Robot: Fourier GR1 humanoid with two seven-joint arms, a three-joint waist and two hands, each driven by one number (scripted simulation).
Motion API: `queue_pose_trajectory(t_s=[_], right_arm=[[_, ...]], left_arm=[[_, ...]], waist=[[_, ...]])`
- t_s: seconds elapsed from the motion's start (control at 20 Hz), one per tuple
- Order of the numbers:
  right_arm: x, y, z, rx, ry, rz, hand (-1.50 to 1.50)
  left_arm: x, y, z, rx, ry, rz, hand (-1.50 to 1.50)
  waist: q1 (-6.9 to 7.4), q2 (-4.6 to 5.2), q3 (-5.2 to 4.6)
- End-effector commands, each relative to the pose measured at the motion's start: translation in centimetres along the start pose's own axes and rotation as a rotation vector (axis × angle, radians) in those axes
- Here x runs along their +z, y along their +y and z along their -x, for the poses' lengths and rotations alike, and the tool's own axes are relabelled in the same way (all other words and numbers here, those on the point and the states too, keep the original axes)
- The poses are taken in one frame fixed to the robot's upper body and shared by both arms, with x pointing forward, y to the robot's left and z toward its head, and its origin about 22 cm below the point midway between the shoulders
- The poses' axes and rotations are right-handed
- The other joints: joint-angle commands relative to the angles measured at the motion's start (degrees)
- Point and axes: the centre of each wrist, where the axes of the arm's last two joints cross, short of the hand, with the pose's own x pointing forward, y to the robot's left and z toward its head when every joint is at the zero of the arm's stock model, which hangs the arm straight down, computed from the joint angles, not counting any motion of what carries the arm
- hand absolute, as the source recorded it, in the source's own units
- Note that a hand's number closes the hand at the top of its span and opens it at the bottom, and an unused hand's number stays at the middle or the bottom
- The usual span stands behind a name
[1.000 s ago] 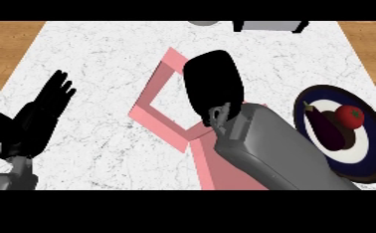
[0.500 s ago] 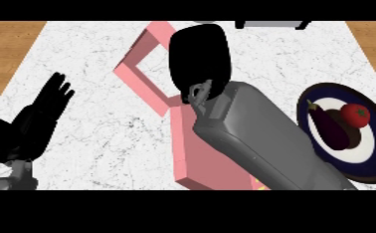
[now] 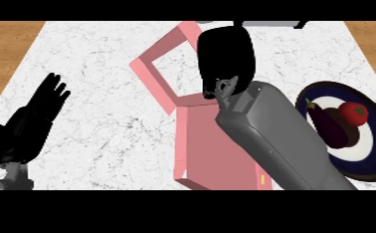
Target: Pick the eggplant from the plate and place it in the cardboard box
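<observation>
Head view: eggplant (image 3: 329, 126) lies on the plate (image 3: 365, 153) beside a tomato (image 3: 353, 113). Right robot hand (image 3: 226, 60) is swinging open the pink box's lid flap; next it must reach right. Left robot hand (image 3: 33, 120) rests, fingers straight.

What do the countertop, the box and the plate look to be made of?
Countertop: looks like polished marble or a stone laminate, white with fine grey veining; wood-toned strips at its sides. Box: pink, matte and flat-panelled with folded flaps, consistent with cardboard, though the colour is uniform. Plate: likely glazed ceramic, with a dark navy rim around a white inner ring.
</observation>
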Motion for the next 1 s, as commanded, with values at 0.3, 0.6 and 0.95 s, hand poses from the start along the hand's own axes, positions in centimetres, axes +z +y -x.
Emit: queue_pose_trajectory(t_s=[0.3, 0.6, 0.95], right_arm=[[-3.0, 8.2, 4.3, -0.050, 0.151, -0.268, 1.50], [-1.8, 11.0, 7.1, -0.101, 0.168, -0.344, -1.50], [0.4, 7.4, 6.8, -0.463, 0.144, -0.047, -1.50]], left_arm=[[-0.4, 0.1, -1.3, -0.007, -0.007, -0.027, 0.00], [1.6, -0.5, -1.6, -0.001, 0.005, -0.002, 0.00], [-0.4, -0.1, 0.5, 0.009, 0.018, -0.012, 0.00]], waist=[[-0.37, 0.42, 0.05], [0.04, 0.17, 0.07], [-0.57, 0.49, 0.02]])
